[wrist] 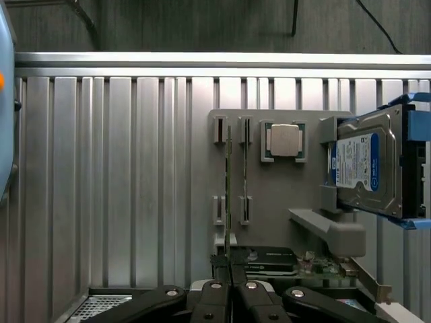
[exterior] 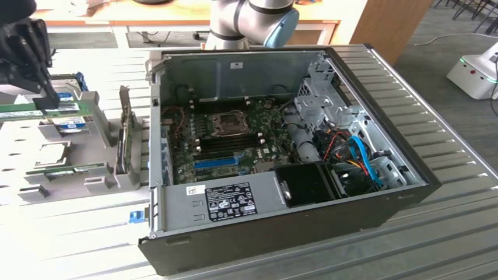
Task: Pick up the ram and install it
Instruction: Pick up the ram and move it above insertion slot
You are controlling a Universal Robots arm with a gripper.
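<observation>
The ram (exterior: 23, 111) is a thin green stick with a pale label, held level at the exterior view's far left. My black gripper (exterior: 48, 104) is shut on its top edge. In the wrist view the ram (wrist: 229, 195) shows edge-on, running away from my fingertips (wrist: 230, 269), which are closed on it. It looks raised just above the grey parts holder (wrist: 283, 195). A second, alike green stick (exterior: 66, 171) (wrist: 244, 175) rests in the holder. The open computer case (exterior: 404, 192) lies to the exterior view's right, its motherboard (exterior: 233, 140) exposed.
The holder (exterior: 93, 122) also carries a hard drive (wrist: 370, 168), a CPU chip (wrist: 283, 140) and an expansion card (exterior: 125, 140). The case's left wall (exterior: 155, 140) stands between the holder and the motherboard. Cables and a drive cage (exterior: 327, 111) crowd the case's right side.
</observation>
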